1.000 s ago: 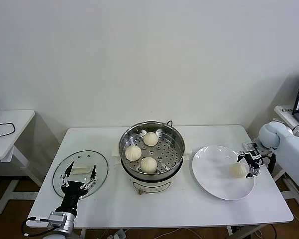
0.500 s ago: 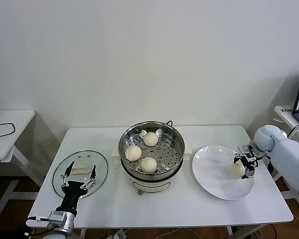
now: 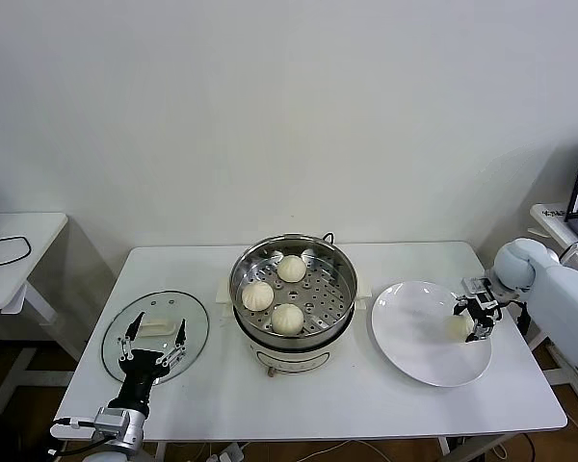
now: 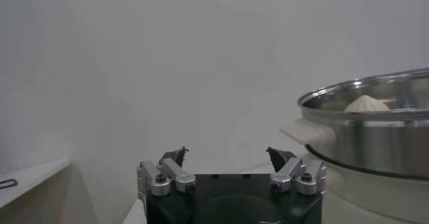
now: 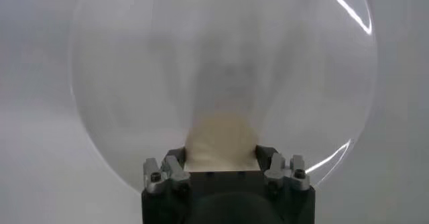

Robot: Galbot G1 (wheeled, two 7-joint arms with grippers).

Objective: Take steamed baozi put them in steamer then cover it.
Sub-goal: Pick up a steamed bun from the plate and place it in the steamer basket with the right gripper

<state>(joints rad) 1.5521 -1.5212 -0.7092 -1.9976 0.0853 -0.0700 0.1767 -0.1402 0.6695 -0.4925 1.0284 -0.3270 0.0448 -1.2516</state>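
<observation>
the white table (image 3: 414,409) carries the glass lid (image 3: 156,334), the steamer (image 3: 292,289) and a white plate (image 3: 414,337).

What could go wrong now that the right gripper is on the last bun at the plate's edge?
The right gripper pinches the last baozi near the right rim of the plate; a soft bun could squash or slip on lifting. The steamer already holds three buns, so only the open tray area on its right is free. A low carry could clip its raised rim.

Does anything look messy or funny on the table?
Nothing stands out. Three baozi sit neatly in the steamer, the glass lid lies flat beside it, and the right pincer closes around the last bun on the plate.
</observation>
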